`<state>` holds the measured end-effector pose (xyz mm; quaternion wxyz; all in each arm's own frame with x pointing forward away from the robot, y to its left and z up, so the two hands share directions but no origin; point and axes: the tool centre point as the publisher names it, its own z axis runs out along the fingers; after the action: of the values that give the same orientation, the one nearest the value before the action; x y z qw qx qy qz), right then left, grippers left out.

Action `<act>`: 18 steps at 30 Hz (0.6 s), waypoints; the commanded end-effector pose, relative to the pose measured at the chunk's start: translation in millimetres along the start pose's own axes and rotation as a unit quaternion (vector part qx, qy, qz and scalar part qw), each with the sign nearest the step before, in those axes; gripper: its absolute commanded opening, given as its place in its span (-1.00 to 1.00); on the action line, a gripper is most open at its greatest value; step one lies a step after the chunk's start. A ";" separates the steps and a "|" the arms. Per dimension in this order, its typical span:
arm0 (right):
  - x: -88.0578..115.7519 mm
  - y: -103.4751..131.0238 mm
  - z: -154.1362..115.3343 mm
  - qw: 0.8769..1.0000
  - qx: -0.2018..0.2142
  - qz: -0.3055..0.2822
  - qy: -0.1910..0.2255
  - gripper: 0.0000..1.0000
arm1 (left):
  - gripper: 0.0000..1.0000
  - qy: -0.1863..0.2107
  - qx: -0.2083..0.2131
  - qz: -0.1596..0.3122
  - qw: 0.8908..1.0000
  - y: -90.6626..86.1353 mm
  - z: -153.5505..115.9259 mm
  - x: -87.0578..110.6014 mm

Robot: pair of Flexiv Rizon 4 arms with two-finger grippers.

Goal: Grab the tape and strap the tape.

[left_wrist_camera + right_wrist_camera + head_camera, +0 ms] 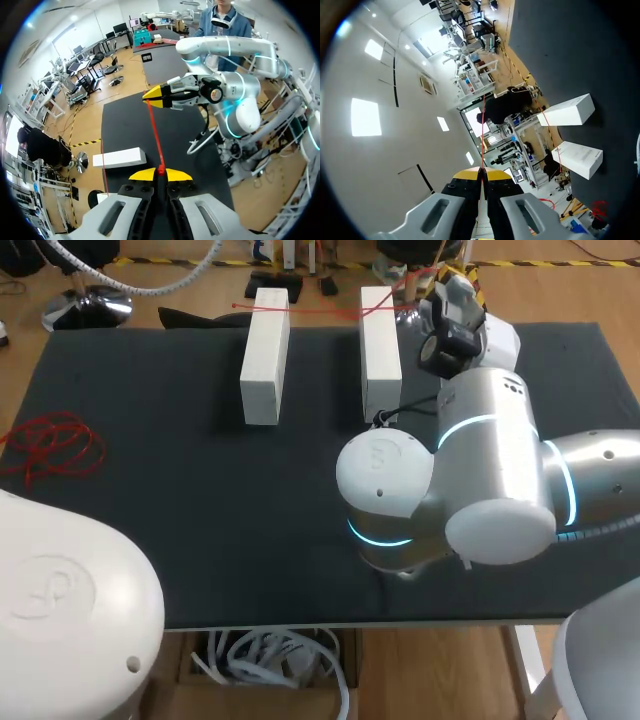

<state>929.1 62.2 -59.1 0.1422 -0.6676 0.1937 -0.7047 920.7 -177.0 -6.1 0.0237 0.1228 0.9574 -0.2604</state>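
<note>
The red tape (pixel 154 134), clenched in my left end effector (pixel 160 173), stretches straight and taut past the white block (pixel 120 158) to my right end effector (pixel 152 96), likewise clamped on it.

We see a table (pixel 150 490) covered with a dark grey mat. Two long white blocks lie flat on it near the far edge, side by side and parallel, with a bare strip of mat between them: the left block (pixel 265 355) and the right block (pixel 380 345). Each turns a short end towards us.
</note>
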 end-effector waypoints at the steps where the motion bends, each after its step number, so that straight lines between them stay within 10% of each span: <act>1: 3.9 0.6 0.4 1.000 0.000 -0.001 -0.004 -1.00 | -1.00 0.000 -0.002 0.000 1.000 -0.3 -0.5 0.5; 10: 3.9 0.6 0.4 1.000 0.000 -0.001 -0.004 -1.00 | -1.00 0.000 -0.002 0.000 1.000 -0.3 -0.5 0.5; 18: 20.0 1.0 16.9 0.961 0.049 -0.269 0.028 -1.00 | -1.00 0.000 -0.002 0.000 1.000 -0.3 -0.5 0.5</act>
<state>936.6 65.3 -53.1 0.0754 -0.6689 0.1143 -0.7306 920.7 -176.7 -6.2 0.0235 0.1231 0.9574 -0.2601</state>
